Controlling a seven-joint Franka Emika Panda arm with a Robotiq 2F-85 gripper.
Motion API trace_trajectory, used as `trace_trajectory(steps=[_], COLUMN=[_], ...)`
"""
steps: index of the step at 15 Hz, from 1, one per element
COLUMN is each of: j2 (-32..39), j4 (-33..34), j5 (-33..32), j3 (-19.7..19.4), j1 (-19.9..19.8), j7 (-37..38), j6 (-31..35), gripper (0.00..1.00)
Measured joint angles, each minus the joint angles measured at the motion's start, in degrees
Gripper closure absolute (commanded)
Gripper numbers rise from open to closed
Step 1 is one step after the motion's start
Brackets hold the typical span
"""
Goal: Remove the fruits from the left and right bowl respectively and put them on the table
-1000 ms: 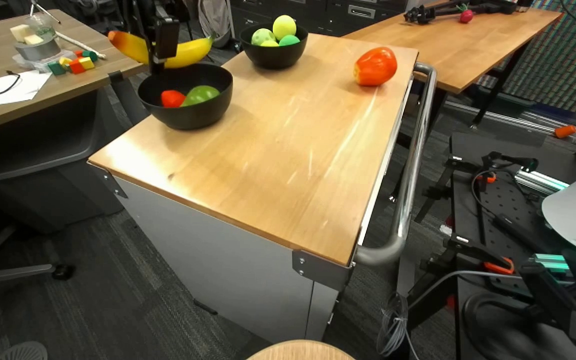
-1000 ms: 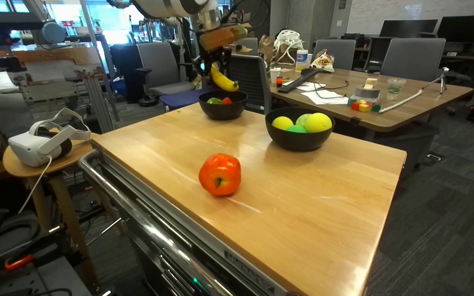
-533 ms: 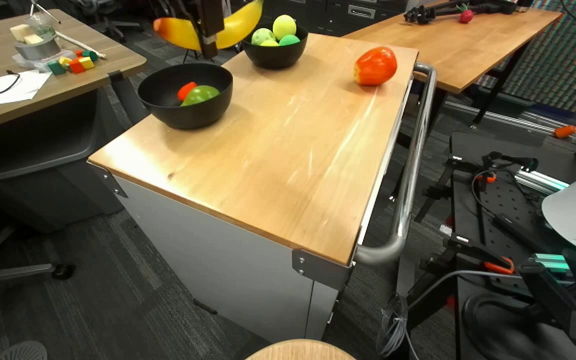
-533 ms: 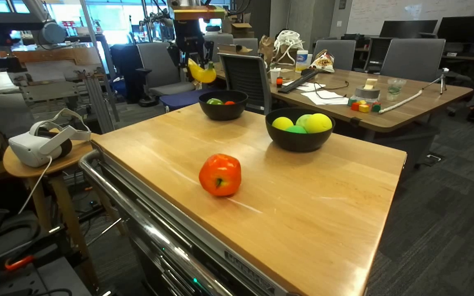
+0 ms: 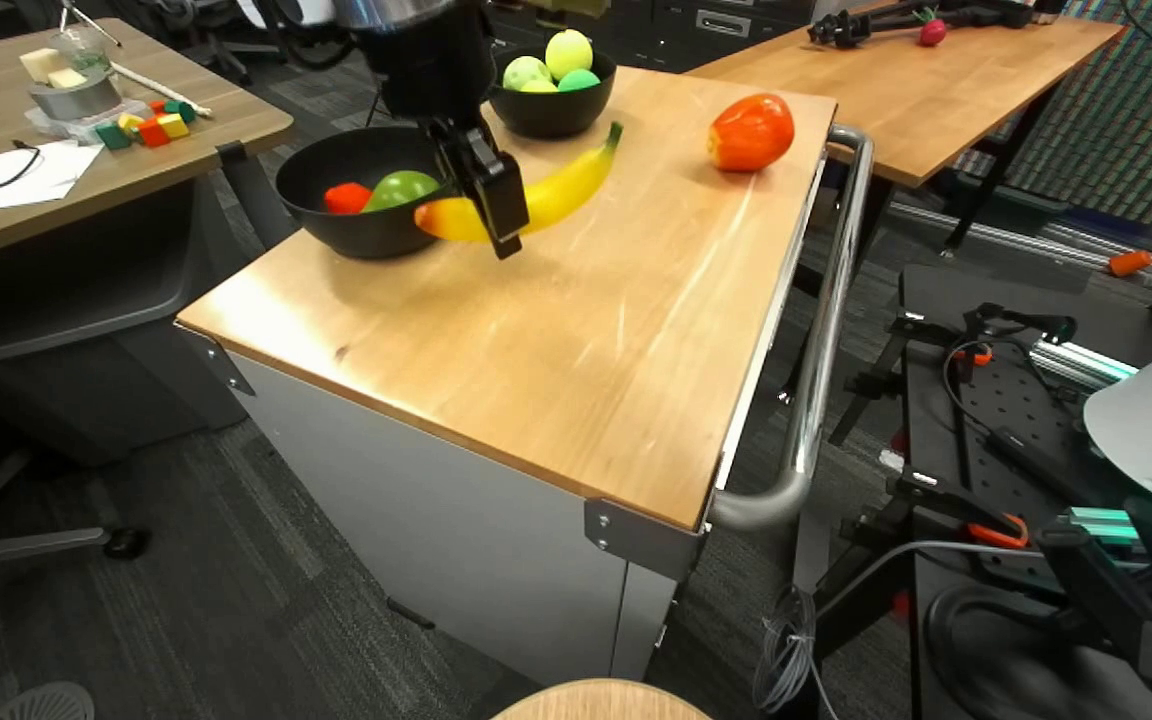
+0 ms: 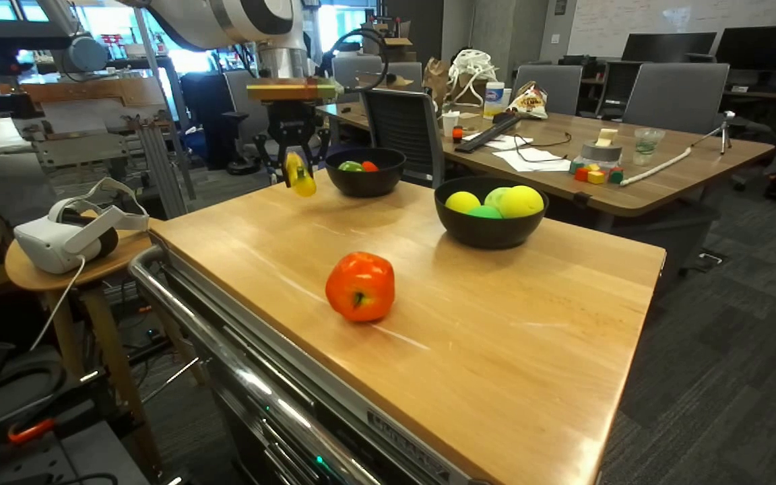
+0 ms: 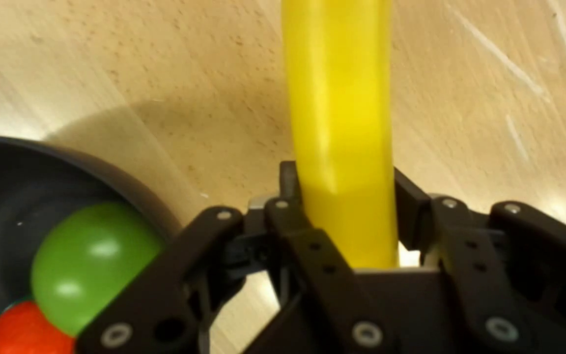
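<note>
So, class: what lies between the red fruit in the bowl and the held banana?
The green fruit, then the bowl's rim: both show in the wrist view, where part of the end effector also intrudes.

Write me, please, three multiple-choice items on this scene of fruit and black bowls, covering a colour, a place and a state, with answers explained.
1. Which fruit colours show in the round black bowl nearer the black two-fingered gripper?
A) yellow, purple; B) red, green; C) orange, white
2. Where does the large glossy red-orange fruit rest?
A) on the pale wooden tabletop; B) in that bowl; C) on the floor
3. The gripper is:
A) open; B) shut on the red-orange fruit; C) shut on the curved yellow banana

1 B: the wrist view shows a green fruit and a red fruit in it.
2 A: both exterior views show it there.
3 C: the wrist view shows its fingers against the banana's sides.
</note>
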Motion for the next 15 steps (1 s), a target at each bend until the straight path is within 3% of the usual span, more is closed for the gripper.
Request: trace_trajectory(steps=[4,5,6,8,12,15], j2=[-0.01,-0.01,-0.02,-0.40,-2.71,-7.40], j4=[-5.14,-6.09,-6.88,-7.66,-8.11,-8.20], j5=[0.01,0.01,0.00,-0.41,-2.16,-7.38], j3=[1.27,1.44,1.55,1.65,1.71,1.62], j1=[0.87,1.24,1.62,2.20,3.25,3.55], j7=[6.16,7.09,7.83,8.97,9.99,11.05], j6=[7.37,8.33,8.96,9.35,9.29,9.29], gripper=[0.83,0.68,0.33,0.30,0.01,0.00])
